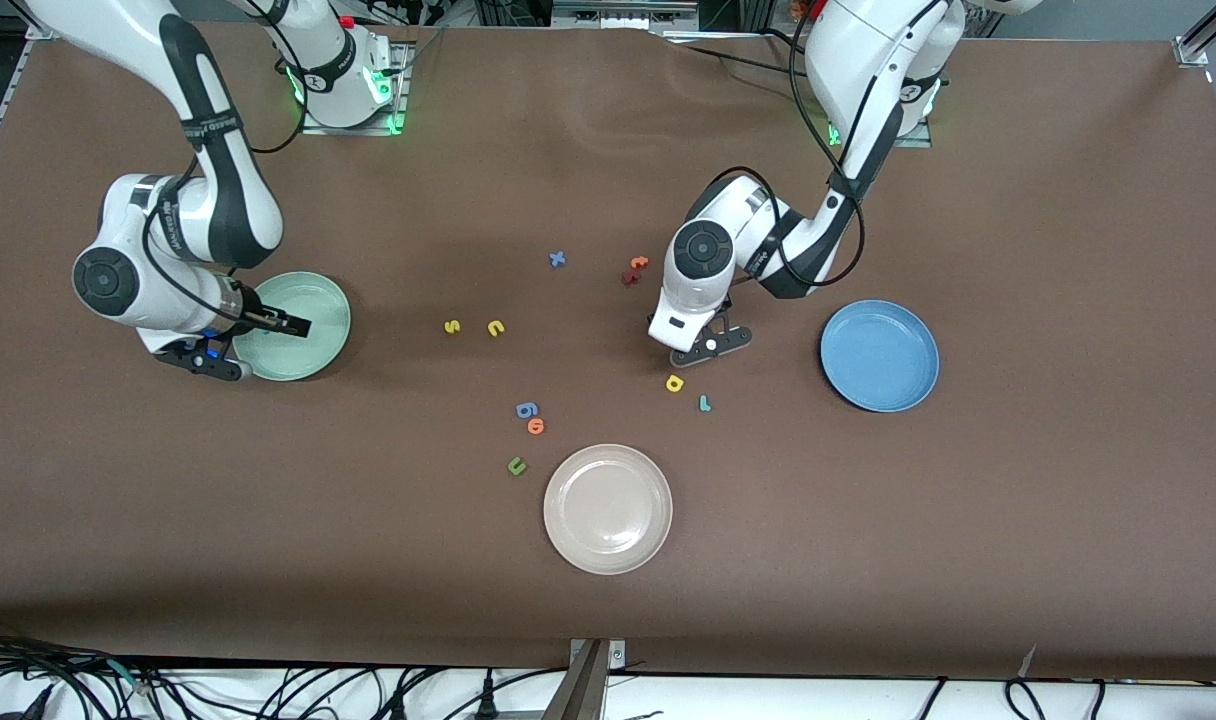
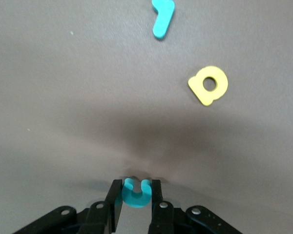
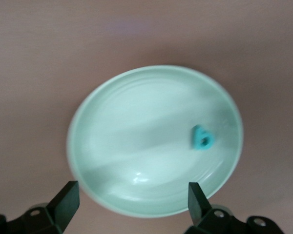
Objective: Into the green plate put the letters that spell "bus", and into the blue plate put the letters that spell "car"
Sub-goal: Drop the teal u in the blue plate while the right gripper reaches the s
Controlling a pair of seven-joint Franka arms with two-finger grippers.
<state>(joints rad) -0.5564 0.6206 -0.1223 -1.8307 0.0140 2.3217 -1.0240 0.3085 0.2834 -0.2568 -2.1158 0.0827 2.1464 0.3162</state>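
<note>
My left gripper [image 2: 136, 195] is low at the table, shut on the teal c [image 2: 136, 192], with a finger against each side of it. On the cloth close by lie the yellow a [image 2: 208, 85] and the thin teal r [image 2: 162, 18]. They are a little nearer the front camera than the left gripper [image 1: 710, 345], and the blue plate [image 1: 879, 355] lies toward the left arm's end. My right gripper [image 3: 133, 192] hangs open over the green plate [image 3: 136, 112], where the teal b [image 3: 202, 138] lies. The yellow s [image 1: 452, 326] and yellow u [image 1: 495, 327] lie mid-table.
A beige-white plate [image 1: 608, 508] sits nearest the front camera. Near it lie a green u [image 1: 516, 465], an orange letter [image 1: 536, 426] and a blue 6-like piece [image 1: 526, 410]. A blue x [image 1: 557, 259] and red and orange letters [image 1: 634, 270] lie nearer the robots' bases.
</note>
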